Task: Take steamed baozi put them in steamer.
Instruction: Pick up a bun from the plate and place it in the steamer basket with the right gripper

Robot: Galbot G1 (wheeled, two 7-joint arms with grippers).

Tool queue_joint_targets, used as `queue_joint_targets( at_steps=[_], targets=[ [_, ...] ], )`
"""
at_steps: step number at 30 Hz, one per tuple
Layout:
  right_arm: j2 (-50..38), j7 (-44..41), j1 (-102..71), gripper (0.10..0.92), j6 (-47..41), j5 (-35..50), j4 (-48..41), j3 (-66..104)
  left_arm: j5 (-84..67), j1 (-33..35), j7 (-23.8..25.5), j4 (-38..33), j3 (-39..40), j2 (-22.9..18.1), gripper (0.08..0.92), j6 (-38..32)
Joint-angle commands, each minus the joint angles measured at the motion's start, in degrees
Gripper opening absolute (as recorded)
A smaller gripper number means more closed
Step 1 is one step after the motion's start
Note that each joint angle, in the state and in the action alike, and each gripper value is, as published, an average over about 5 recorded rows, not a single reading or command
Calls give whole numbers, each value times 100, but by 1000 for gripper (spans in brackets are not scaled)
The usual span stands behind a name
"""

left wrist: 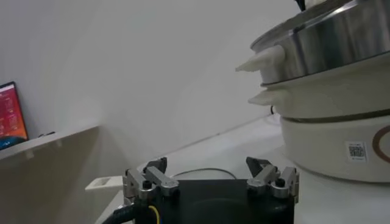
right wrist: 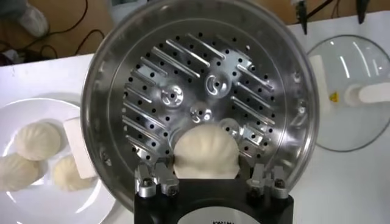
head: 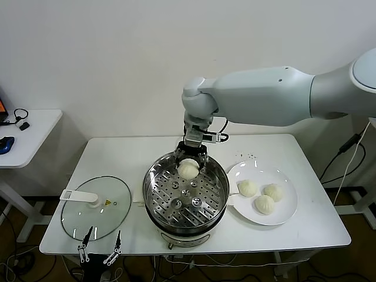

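Bun (head: 188, 171) held just over the holey tray inside the steamer (head: 154, 200), at the far side by the rim. Going there, most likely, to leave room on the tray for more.

Right pincer (head: 190, 166) low over that far rim, fingers on both sides of the bun. Spread only as wide as the bun. So closed on it, it seems, and gripping. Bun not yet resting on the tray by itself.

Three more buns (head: 264, 204) waiting on the white plate (head: 285, 214), just beside the steamer on the right arm's side. Close by, so only a short trip for each one.

Glass lid (head: 88, 218) flat on the tabletop (head: 305, 153) on the other side, out of the way so the steamer stays open on top.

Left pincer (head: 100, 249) parked low at the near edge of the tabletop, in front of the lid. Open and holding nothing.

Best guess at the next move: letting go of the bun, so as to leave it on the tray.
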Motion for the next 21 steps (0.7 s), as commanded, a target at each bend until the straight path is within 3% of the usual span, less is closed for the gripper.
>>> queue_joint_targets(
  at_steps=[1,21],
  targets=[
    [265,57,-533,704,204,-399,-707,68,-7,-21,-1,45,-14,-280,823,-14],
    [423,92,-1040,704,200,-676,-1050,309,-34,-73,-3,102,-52,-280,823,-22]
  ],
)
